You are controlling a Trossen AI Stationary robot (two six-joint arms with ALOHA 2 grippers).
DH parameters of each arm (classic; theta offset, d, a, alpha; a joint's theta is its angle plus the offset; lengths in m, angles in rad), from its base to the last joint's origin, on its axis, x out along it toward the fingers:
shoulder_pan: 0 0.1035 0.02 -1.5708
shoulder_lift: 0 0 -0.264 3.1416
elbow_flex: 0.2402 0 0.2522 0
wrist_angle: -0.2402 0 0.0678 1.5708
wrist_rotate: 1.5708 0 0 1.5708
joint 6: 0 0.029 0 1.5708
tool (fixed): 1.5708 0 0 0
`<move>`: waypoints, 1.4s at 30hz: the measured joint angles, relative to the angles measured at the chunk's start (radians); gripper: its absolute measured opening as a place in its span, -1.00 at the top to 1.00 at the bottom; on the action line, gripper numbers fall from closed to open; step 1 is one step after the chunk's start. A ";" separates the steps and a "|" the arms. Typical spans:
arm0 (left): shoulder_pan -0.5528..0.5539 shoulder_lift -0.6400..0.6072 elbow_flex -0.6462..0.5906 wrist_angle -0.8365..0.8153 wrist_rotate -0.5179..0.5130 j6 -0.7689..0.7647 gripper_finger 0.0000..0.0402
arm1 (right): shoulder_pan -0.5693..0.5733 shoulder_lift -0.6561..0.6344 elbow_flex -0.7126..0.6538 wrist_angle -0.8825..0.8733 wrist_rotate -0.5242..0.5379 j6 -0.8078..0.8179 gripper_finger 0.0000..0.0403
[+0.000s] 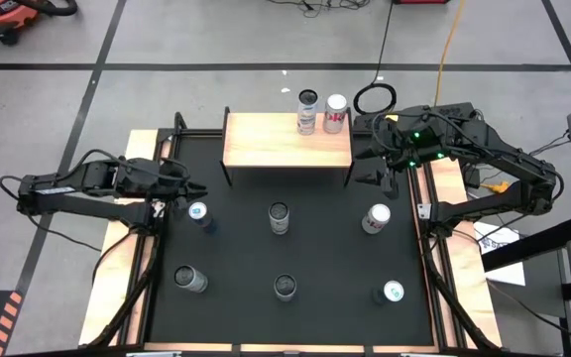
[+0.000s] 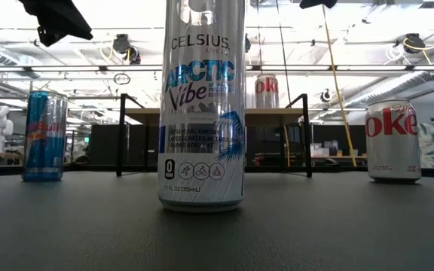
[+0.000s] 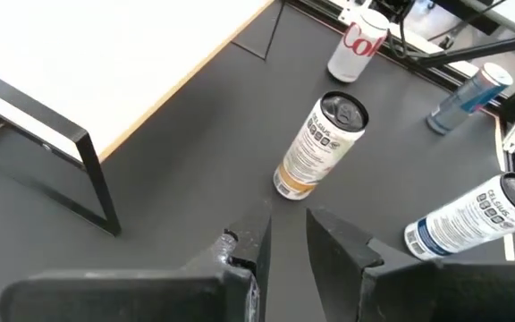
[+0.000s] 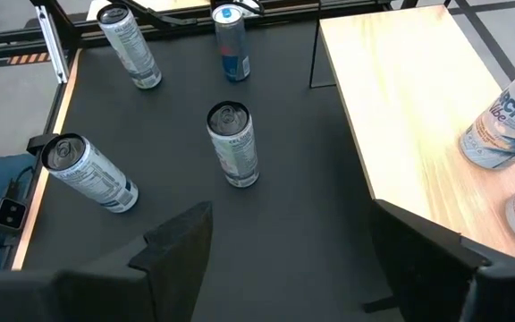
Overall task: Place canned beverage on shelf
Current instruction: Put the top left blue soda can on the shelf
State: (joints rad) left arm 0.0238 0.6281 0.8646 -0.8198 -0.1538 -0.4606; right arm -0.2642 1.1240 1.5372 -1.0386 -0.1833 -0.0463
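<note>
The shelf (image 1: 285, 144), a light-wood board on thin black legs, stands at the far middle of the black mat. Two cans (image 1: 308, 111) (image 1: 336, 114) stand upright at its right end. Several more cans stand upright on the mat. Among them are a blue one (image 1: 199, 214), a middle one (image 1: 279, 218) and a white-and-red one (image 1: 376, 218). My left gripper (image 1: 196, 190) hovers just beyond the blue can, its fingers (image 3: 286, 241) a narrow gap apart and empty. My right gripper (image 1: 363, 164) hangs by the shelf's right end, partly open (image 4: 293, 259) and empty.
Three cans (image 1: 190, 280) (image 1: 285, 288) (image 1: 392, 293) stand along the mat's near side. The nearest middle one fills the low view (image 2: 202, 113). Wooden strips (image 1: 127, 248) and black rails border the mat on both sides. The shelf's left half (image 4: 401, 80) is bare wood.
</note>
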 joint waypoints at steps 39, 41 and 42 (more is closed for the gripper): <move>0.000 -0.006 0.000 0.063 0.202 0.152 0.48 | 0.000 0.000 0.000 -0.036 0.000 -0.022 -0.40; 0.000 -0.006 0.000 0.062 0.209 0.148 0.39 | 0.000 0.000 0.000 -0.036 0.000 -0.022 -0.40; 0.000 -0.006 0.000 0.061 0.210 0.136 0.33 | 0.000 0.000 0.000 -0.036 0.000 -0.022 -0.40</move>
State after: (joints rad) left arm 0.0238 0.6220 0.8650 -0.7584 0.0558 -0.3246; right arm -0.2642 1.1244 1.5372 -1.0748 -0.1833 -0.0681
